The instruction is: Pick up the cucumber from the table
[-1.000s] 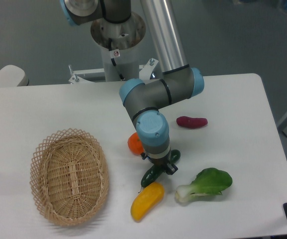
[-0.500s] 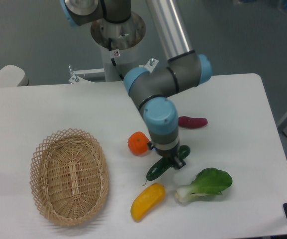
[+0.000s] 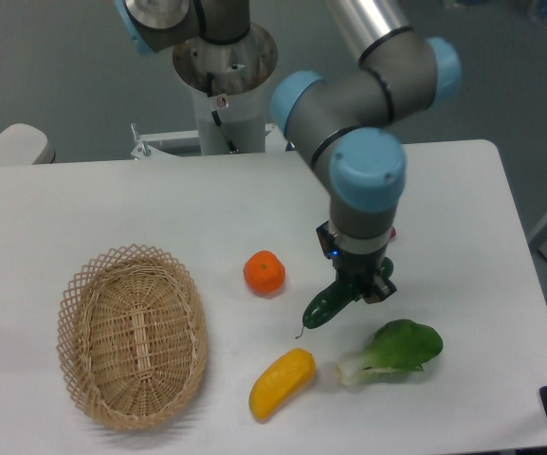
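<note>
The dark green cucumber [image 3: 327, 307] hangs tilted above the white table [image 3: 93, 209], its stem tip pointing down-left, with my gripper [image 3: 360, 289] shut on its upper right end. The arm's blue-capped wrist stands directly above it. The cucumber is off the tabletop, between the yellow pepper and the bok choy and a little behind them.
A yellow pepper [image 3: 281, 383] lies near the front edge, a bok choy [image 3: 394, 351] to its right. An orange fruit [image 3: 264, 273] sits mid-table. A wicker basket [image 3: 133, 335] stands at the left. The robot's base [image 3: 224, 71] is at the back.
The arm rose and swung right, carrying the cucumber up off the table. The purple vegetable seen behind it earlier is now hidden by the wrist.
</note>
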{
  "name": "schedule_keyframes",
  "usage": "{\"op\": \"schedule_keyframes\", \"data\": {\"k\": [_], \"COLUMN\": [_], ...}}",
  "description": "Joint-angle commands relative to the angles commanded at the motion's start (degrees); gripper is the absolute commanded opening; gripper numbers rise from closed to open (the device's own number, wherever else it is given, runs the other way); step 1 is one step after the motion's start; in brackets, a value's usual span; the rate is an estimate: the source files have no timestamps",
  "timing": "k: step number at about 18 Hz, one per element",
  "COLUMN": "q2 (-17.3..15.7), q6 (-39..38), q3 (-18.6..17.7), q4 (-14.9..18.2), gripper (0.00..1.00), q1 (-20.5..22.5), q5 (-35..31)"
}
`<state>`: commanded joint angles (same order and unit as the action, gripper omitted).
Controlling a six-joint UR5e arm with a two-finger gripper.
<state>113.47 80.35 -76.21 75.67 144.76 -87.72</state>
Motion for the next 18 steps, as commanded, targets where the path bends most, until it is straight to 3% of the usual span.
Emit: {"op": "schedule_keyframes", "data": {"k": [5, 18], "q2": [0.2, -0.2], "q6": [-2.5, -2.4], "q3": [2.0, 2.4], "q4": [0.0, 0.1], "gripper": [0.22, 0.22], "q1": [0.2, 1.4], "q5": [2.9, 3.7]}}
